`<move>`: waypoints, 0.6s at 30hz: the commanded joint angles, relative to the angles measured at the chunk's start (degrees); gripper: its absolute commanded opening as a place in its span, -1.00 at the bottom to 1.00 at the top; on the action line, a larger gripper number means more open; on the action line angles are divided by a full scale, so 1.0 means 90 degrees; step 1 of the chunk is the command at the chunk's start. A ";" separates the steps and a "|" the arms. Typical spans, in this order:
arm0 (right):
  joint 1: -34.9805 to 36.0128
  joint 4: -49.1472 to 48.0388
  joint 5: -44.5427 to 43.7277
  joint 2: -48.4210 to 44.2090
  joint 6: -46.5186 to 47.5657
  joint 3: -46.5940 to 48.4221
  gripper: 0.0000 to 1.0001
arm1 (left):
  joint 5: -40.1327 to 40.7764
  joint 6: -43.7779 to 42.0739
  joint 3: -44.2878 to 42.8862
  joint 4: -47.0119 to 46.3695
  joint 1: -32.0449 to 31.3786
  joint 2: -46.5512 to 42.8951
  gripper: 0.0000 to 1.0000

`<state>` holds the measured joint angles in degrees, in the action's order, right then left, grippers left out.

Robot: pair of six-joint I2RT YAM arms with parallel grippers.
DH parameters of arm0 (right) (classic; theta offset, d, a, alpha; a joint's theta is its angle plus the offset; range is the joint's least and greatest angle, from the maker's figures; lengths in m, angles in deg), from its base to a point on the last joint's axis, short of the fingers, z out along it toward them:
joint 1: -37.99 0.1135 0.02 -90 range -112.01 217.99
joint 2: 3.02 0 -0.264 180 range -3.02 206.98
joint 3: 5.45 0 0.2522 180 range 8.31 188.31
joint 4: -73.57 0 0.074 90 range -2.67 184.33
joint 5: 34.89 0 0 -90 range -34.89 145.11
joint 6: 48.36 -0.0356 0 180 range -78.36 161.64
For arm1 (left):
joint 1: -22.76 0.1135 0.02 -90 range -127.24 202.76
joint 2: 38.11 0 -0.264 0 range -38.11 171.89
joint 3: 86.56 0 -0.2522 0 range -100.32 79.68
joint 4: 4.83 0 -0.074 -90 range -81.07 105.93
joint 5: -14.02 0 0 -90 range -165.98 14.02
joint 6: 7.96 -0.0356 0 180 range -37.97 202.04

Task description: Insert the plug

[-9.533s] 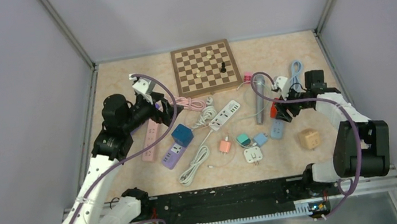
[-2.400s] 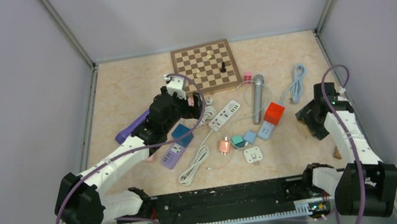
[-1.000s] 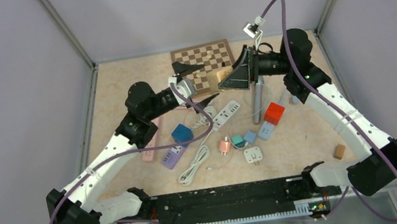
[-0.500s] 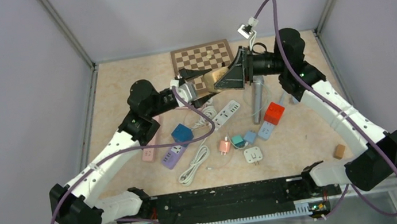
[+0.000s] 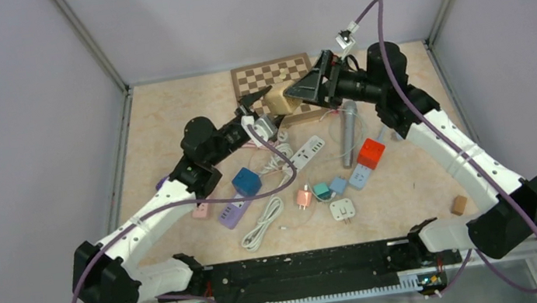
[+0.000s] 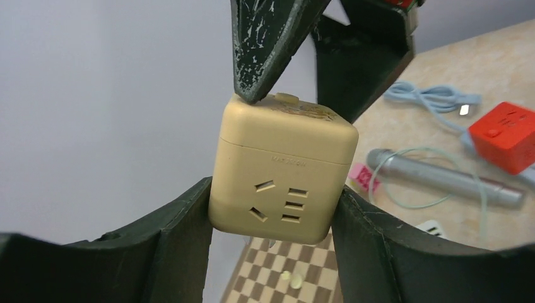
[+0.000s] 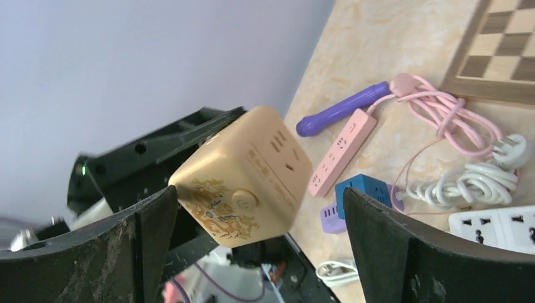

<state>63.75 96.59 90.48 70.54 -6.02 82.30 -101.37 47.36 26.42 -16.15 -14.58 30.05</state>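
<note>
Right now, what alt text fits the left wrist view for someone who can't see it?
A beige cube sits clamped between the fingers of the left gripper, its socket holes facing the camera. The open right gripper hangs above, one fingertip on the cube's top edge. Behind lie a chessboard, a microphone and a red cube.

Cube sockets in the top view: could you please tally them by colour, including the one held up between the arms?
Beige cube: 1
Blue cube: 1
Red cube: 1
Total: 3
</note>
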 commanded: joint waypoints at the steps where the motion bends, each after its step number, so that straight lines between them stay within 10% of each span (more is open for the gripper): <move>1: 0.0048 0.0347 -0.1391 -0.0059 -0.1293 0.0304 0.97 | 0.1003 -0.1227 0.0109 -0.1219 -0.0033 0.0123 -1.00; 18: 0.0187 0.0250 -0.2031 0.0868 -0.3297 0.1050 0.81 | 0.1165 -0.3419 0.0083 -0.1811 -0.0109 0.0852 -1.00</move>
<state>63.91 98.97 72.17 76.31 -33.58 88.05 -89.83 19.25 28.11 -27.15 -15.24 37.68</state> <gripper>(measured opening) 0.925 0.656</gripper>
